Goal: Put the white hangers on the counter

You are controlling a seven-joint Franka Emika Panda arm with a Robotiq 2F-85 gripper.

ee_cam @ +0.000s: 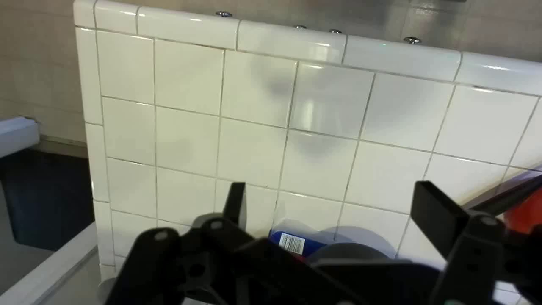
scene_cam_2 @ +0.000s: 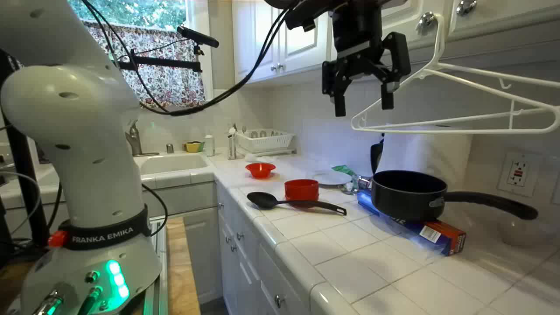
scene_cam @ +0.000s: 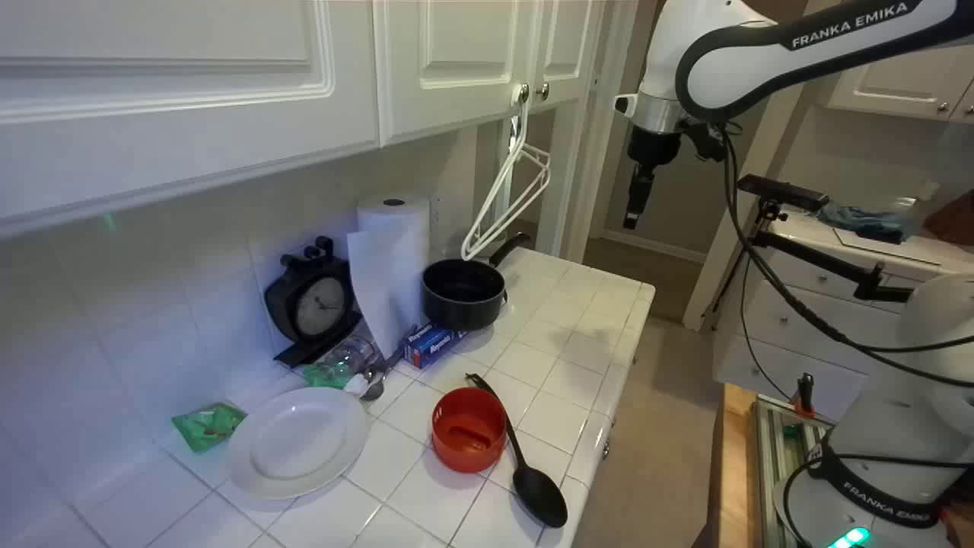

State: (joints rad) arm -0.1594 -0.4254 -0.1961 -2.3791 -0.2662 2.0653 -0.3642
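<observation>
Plainly, one plate [scene_cam: 298, 441], two red bowls [scene_cam_2: 302, 190] occupy the tabletop [scene_cam: 559, 380]; one knob [scene_cam_2: 424, 23] holds at least two hangers [scene_cam_2: 450, 131], white, triangular; pincer [scene_cam_2: 363, 106] wide.

Smooth, plastic-looking hangers [scene_cam_2: 463, 131] dangle before us above a glossy tiled counter [scene_cam: 559, 350]; a matt pan [scene_cam_2: 407, 199] and paper towels [scene_cam: 396, 274] stand near its back edge.
</observation>
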